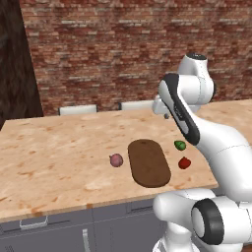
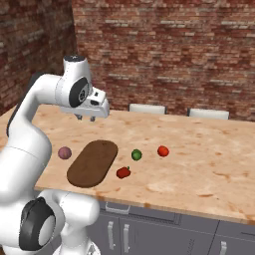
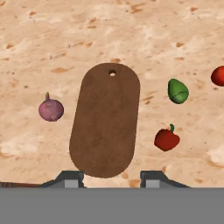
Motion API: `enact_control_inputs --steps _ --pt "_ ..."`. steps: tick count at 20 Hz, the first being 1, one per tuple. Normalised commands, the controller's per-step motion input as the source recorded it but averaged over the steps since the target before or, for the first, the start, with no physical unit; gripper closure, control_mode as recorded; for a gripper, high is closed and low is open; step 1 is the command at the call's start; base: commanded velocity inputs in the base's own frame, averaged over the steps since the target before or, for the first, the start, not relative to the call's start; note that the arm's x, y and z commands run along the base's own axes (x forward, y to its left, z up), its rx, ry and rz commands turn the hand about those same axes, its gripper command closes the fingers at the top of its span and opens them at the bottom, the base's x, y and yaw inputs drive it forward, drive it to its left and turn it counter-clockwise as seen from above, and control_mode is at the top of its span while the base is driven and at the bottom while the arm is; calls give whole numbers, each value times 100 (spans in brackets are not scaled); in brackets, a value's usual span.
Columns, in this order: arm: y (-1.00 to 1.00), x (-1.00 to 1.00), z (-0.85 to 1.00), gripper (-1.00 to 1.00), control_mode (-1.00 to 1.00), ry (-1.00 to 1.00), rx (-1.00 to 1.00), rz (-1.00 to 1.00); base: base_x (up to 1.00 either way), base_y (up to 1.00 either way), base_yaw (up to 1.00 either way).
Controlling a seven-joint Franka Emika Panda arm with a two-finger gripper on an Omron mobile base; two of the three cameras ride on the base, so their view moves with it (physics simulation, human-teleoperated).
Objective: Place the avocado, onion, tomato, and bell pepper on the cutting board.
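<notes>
Above bare cutting board (image 3: pixel 105 122), hand (image 3: pixel 112 178) open.

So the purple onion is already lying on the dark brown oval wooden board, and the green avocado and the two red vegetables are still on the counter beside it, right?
Not quite. The round pinkish-purple onion lies on the pale stone counter beside the dark brown oval wooden cutting board, not on it, as the hand view shows. The rest holds: the green avocado, orange-red tomato and darker red bell pepper lie on the counter.
</notes>
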Motion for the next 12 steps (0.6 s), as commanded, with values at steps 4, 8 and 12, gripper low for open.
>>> enact_control_inputs --steps 4,8,12 --pt "4 -4 -3 -100 -100 0 0 0 0 0 0" --pt "33 0 -39 -100 -100 6 0 0 0 0 0" --pt "35 0 -19 -100 -100 4 0 0 0 0 0"
